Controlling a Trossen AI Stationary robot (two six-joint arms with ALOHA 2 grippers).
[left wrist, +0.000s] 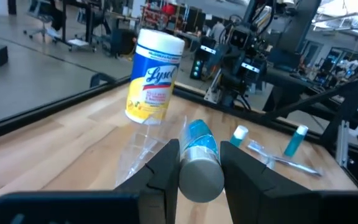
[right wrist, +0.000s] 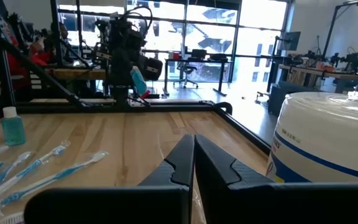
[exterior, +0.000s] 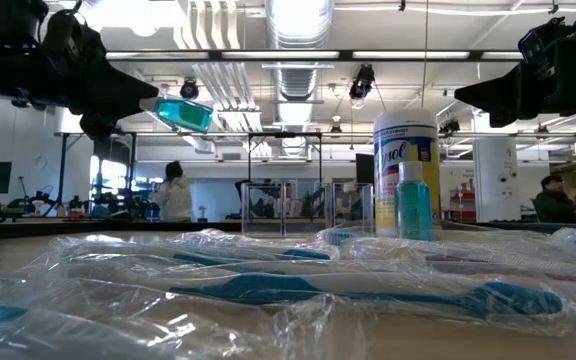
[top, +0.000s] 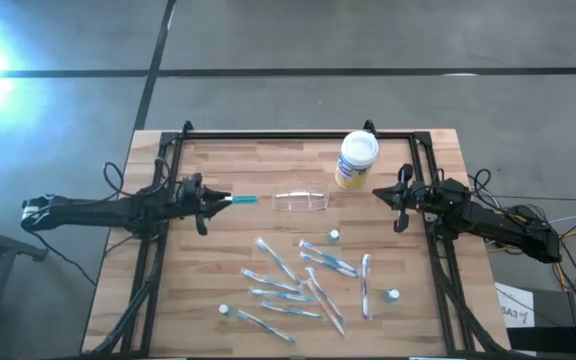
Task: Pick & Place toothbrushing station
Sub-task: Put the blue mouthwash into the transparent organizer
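We grasp a small teal bottle [top: 243,200] in our left gripper's [top: 220,201] fingers, aimed at the clear toothbrushing station [top: 301,200] mid-counter; our right gripper [top: 383,196] waits clenched at three o'clock.

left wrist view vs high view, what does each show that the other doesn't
Only the left wrist view clearly shows the silver cap on the small teal bottle in the left gripper.

Only the high view shows the wrapped toothbrushes spread across the near half of the table.

Both show the Lysol canister and the clear holder.
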